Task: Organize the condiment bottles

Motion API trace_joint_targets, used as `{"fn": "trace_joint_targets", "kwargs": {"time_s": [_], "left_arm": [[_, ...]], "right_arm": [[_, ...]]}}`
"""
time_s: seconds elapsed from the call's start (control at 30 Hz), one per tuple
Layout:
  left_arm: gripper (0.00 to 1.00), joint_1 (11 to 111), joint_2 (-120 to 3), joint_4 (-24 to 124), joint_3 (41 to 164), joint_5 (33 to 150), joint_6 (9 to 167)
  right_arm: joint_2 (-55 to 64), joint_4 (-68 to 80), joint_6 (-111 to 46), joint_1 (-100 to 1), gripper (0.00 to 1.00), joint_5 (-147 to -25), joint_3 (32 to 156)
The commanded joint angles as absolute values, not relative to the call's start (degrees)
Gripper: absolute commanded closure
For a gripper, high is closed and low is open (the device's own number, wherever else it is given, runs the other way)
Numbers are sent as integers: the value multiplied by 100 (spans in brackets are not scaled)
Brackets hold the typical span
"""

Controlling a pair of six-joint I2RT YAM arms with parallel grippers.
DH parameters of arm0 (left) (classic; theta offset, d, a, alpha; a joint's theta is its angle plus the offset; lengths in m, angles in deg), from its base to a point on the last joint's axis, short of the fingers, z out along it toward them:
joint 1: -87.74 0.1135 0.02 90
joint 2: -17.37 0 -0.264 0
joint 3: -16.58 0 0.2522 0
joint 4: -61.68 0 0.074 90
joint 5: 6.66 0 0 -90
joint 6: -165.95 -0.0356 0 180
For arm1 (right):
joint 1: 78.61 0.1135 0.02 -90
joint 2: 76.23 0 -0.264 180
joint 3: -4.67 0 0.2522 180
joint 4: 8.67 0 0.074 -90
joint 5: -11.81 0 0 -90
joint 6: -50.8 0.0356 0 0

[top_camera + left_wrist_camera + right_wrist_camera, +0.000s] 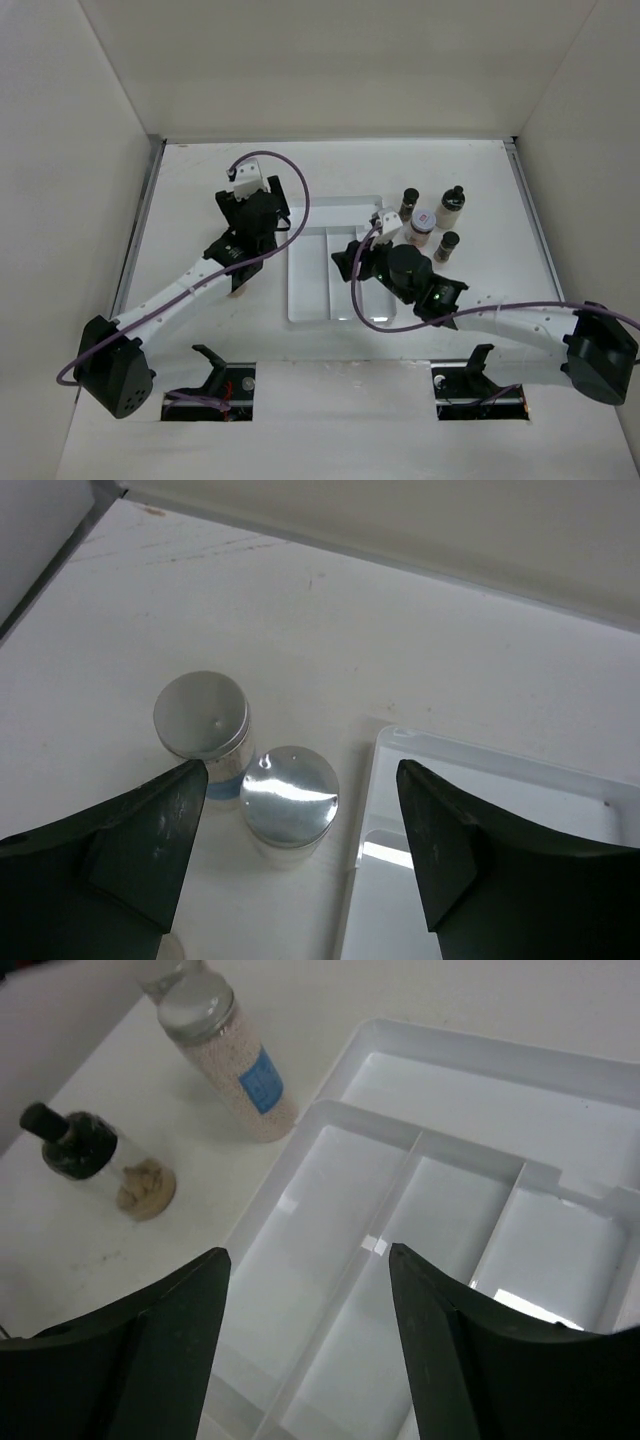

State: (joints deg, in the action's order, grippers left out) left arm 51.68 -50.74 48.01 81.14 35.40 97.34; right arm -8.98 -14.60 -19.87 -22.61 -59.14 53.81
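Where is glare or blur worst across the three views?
Left wrist: hard specular glare on the nearer jar's silver cap, bright strip on the tray. Right wrist: tray floor hotspots; right tool's fingers dark, soft-edged. Top external: even light, faint shadows, bottles small.

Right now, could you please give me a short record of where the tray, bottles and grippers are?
tray: white divided tray, centre of table, visible compartments empty
left of tray: two silver-capped jars, upright, on table
right of tray: four bottles, upright, on table
left gripper: open, over the jars
right gripper: open, empty, above tray
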Motion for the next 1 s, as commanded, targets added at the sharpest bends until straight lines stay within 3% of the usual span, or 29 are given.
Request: {"fn": "trace_joint_targets", "kwargs": {"time_s": [0.0, 0.33, 0.4, 0.5, 0.53, 0.63, 0.73, 0.77, 0.97], "left_arm": [[23, 5209, -4986, 5169, 7982, 3368, 9872], [15, 5324, -5118, 5011, 8114, 3939, 10187], [14, 5438, -5205, 5020, 8052, 4114, 10310], [13, 5430, -5329, 5064, 7982, 4300, 10302], [13, 5447, -5355, 5073, 7956, 4300, 10320], [13, 5543, -5495, 5082, 7964, 4326, 10320], [13, 5649, -5768, 5011, 8087, 4370, 10320], [13, 5649, -5838, 5003, 8113, 4387, 10311], [14, 5588, -5918, 4871, 8061, 4124, 10294]], "right_arm": [[-978, -1469, -2022, -2504, 27, -6228, 5982], [-1153, -1451, -2022, -3251, 32, -6052, 6492], [-1294, -1513, -1969, -3409, 47, -6026, 6484], [-1452, -1495, -1917, -3515, 83, -6026, 6335], [-1514, -1521, -1890, -3498, 87, -6017, 6248], [-1655, -1635, -1750, -3358, 80, -6008, 6054], [-1716, -1706, -1837, -3059, 49, -5851, 5878], [-1734, -1785, -1837, -2997, 43, -5755, 5782], [-1699, -1944, -1846, -2953, 37, -5754, 5596]]}}
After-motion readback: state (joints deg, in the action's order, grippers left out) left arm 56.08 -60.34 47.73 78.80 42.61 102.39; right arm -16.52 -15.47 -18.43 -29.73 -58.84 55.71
